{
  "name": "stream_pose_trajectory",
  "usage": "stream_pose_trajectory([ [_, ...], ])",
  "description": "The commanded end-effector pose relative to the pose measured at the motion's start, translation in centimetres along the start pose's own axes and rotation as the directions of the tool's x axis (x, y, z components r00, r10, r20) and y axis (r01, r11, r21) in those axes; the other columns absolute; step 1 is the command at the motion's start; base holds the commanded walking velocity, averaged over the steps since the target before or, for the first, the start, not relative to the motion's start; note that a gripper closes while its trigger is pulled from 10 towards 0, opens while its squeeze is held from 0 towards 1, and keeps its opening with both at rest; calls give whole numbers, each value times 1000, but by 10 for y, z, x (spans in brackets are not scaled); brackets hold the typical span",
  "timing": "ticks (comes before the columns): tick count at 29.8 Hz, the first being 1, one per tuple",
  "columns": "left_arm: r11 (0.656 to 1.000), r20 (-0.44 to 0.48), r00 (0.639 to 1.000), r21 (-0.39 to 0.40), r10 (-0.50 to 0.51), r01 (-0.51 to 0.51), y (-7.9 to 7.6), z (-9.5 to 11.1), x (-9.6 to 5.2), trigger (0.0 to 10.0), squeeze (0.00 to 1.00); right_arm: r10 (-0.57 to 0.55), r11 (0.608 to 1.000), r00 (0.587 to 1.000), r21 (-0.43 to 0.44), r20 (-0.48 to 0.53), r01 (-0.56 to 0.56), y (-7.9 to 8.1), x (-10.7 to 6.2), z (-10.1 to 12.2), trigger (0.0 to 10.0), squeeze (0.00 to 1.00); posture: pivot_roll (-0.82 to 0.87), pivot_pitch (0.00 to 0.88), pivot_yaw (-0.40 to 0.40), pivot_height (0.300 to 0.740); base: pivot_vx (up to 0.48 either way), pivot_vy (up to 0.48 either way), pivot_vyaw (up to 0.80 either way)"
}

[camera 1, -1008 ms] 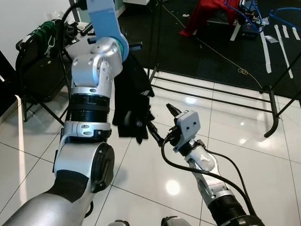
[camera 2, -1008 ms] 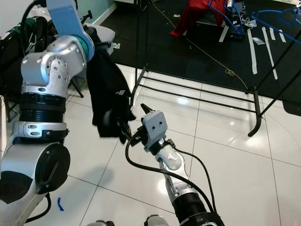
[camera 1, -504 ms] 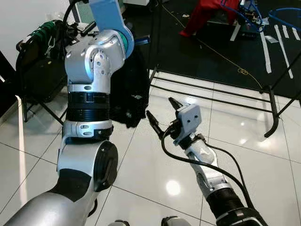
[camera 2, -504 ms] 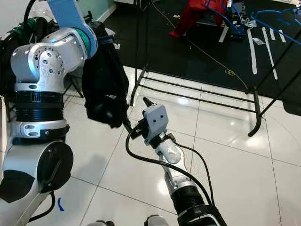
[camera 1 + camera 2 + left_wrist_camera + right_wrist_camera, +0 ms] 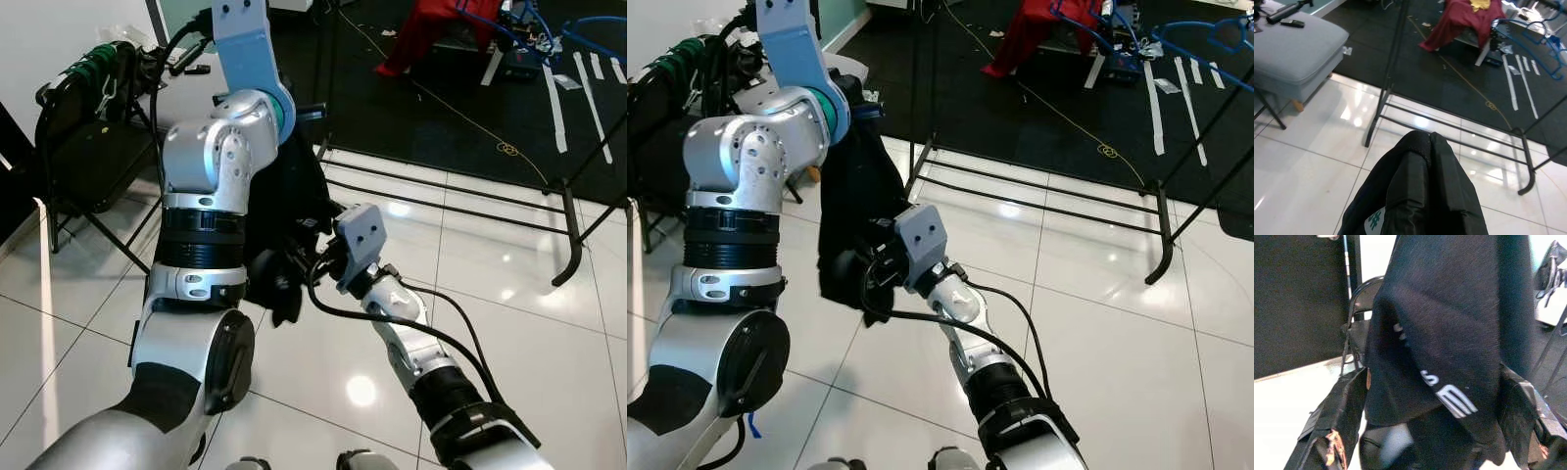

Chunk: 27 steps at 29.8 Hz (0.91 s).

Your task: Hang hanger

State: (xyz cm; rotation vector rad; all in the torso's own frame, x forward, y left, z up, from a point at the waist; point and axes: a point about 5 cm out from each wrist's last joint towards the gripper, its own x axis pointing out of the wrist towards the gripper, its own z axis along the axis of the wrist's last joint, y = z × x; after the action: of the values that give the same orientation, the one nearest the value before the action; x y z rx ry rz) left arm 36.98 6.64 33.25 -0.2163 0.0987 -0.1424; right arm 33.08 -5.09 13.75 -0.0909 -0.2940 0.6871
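While the black garment (image 5: 857, 220) dangles from the raised left arm above the white tiled floor (image 5: 549, 333), the right gripper (image 5: 312, 257) reaches in against its lower folds. Whether those fingers are spread or pinched on the cloth cannot be told, since the fabric swallows them; the right wrist view is crowded by dark cloth with white lettering. The left gripper sits at the top of the draped cloth and its grip cannot be judged either. No hanger can be made out beneath the garment. Just beyond stands the black clothes rack (image 5: 460, 196), its base bars crossing the tiles at the edge of the dark carpet (image 5: 1019, 108). A folding chair (image 5: 93, 162) sits far left; red cloth (image 5: 1038, 29) lies at the far edge of the carpet. The step in hand looks like steadying the load before hanging. Next, the hook likely needs lifting over the rack's rail.
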Motion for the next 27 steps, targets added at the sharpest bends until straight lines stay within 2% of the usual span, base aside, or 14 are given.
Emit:
stream_pose_trajectory([
  [1,1000,12,1000,6,-21,21,-5,4,-4,10000,0,34,999,999,24,-14,-33,6,2,-3,3255,0,-22,31,68,740,0,0,0],
  [2,1000,12,1000,5,-21,21,-5,4,-4,10000,0,41,999,999,29,-17,-41,7,2,-4,314,0,-23,34,67,740,0,0,0],
  [7,1000,13,1000,1,-20,20,-5,4,-4,10000,0,42,998,999,36,-21,-41,7,2,-5,0,0,-26,36,67,740,0,0,0],
  [16,1000,8,1000,-5,-27,27,-6,5,-5,10000,0,-34,998,999,51,-30,36,-7,1,-6,0,0,-26,37,66,740,0,0,0],
  [22,1000,6,1000,-4,-26,26,-5,5,-6,10000,0,-58,997,998,48,-33,60,-12,0,-6,0,0,-26,37,66,740,0,0,0],
  [24,1000,8,1000,1,-19,19,-3,4,-6,10000,0,-67,996,997,49,-31,69,-14,-1,-6,0,0,-24,37,64,740,0,0,0],
  [27,997,30,998,56,52,-53,13,2,-1,10000,0,-70,996,998,52,-2,70,-19,-6,0,0,0,-23,38,64,740,0,0,0],
])
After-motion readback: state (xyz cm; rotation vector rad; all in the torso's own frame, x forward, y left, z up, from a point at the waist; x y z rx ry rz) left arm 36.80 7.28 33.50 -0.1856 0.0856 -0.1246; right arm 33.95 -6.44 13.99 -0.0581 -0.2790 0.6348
